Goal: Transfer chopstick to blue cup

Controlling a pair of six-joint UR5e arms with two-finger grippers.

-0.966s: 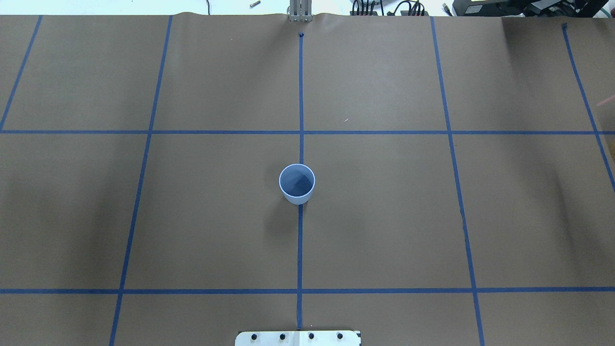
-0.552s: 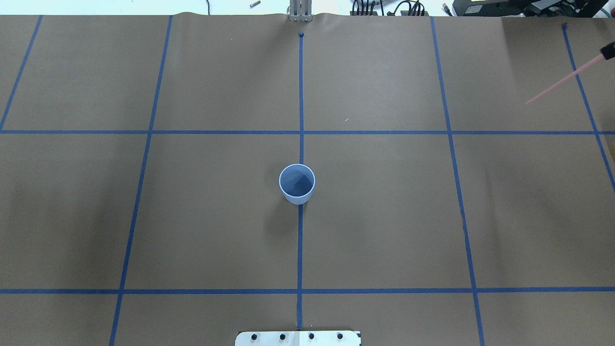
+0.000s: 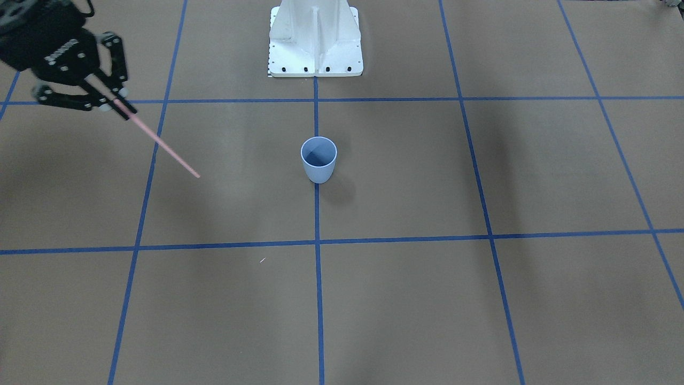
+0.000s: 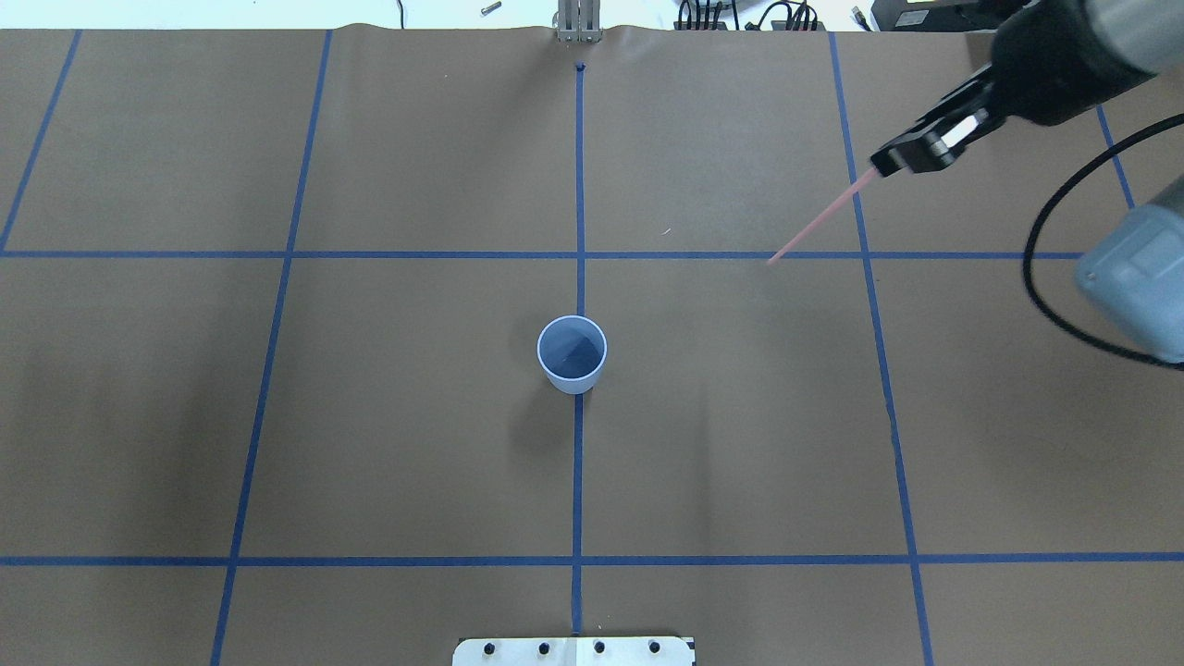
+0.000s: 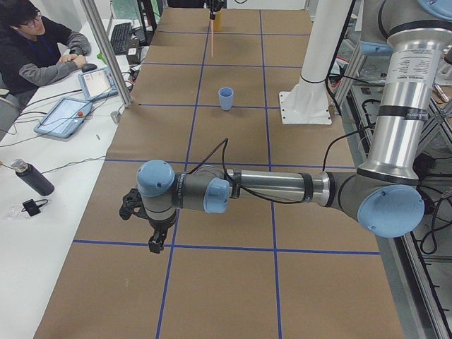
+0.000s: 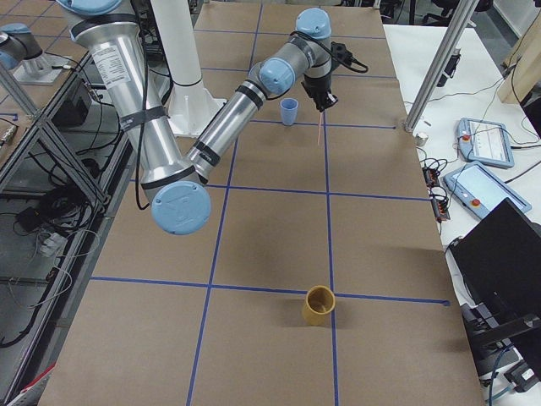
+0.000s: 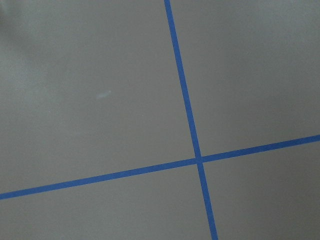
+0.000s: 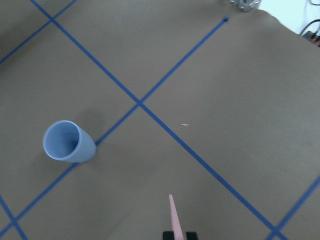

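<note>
Right gripper (image 4: 902, 157) is pinched down tight on the top end of the pink chopstick (image 4: 819, 217), which hangs from it tip-down, in the air. It's out on the robot's right side of the table (image 4: 416, 444), well apart from the blue cup (image 4: 573, 351), which stands upright and empty on the centre tape line.

Here's where it gets tricky. That cup mouth is small and the stick is long and thin, gripped at 1 end only, so any sway or slip in the pinch puts the tip off target. If the tip comes down on the rim or the outer wall, that light cup probably slides or tips over. If the stick lets go too high or too tilted, it could bounce out, or lean on the rim and lever the cup down, since it looks much longer than the cup is tall.

The left gripper (image 5: 152, 236) hangs high over the brown paper far off to the left. Whether it's parted or closed, I can't tell.

The count: 1 chopstick, 1 blue cup, 1 mustard-yellow cup (image 6: 319, 304) at the right end of the table, 2 arms, 2 grippers, 1 operator (image 5: 35, 42) seated at the side desk.
</note>
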